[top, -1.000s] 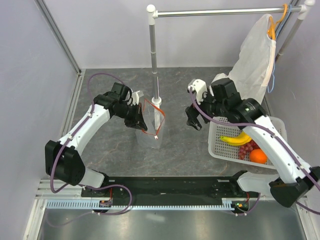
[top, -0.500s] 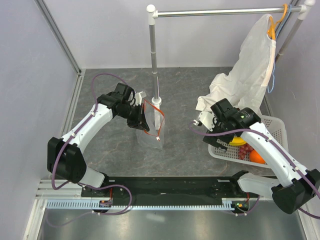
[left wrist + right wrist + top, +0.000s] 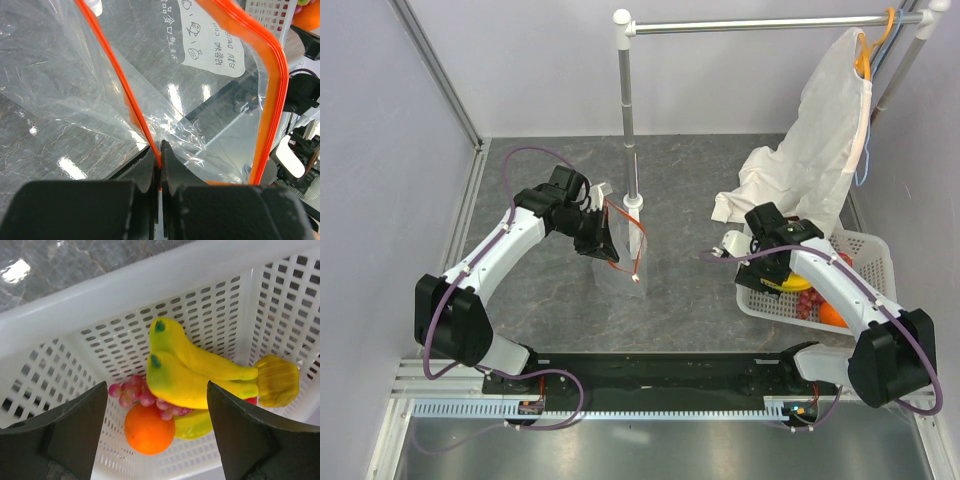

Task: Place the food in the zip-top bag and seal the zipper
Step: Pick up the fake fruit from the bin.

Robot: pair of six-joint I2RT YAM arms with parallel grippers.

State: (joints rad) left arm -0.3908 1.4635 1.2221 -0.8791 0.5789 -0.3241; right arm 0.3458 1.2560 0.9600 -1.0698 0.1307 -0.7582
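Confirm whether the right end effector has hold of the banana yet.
No, the right end effector hangs open above the banana, which lies untouched in the white basket.

The zip-top bag [image 3: 75,65] is clear, crinkled, glossy plastic. The basket [image 3: 165,282] is white perforated plastic; the banana [image 3: 190,380] in it looks smooth, matt.

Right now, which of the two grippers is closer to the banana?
Right. The right gripper hangs open above the banana in the basket; the left gripper is across the table, pinched shut on the zip-top bag's zipper.
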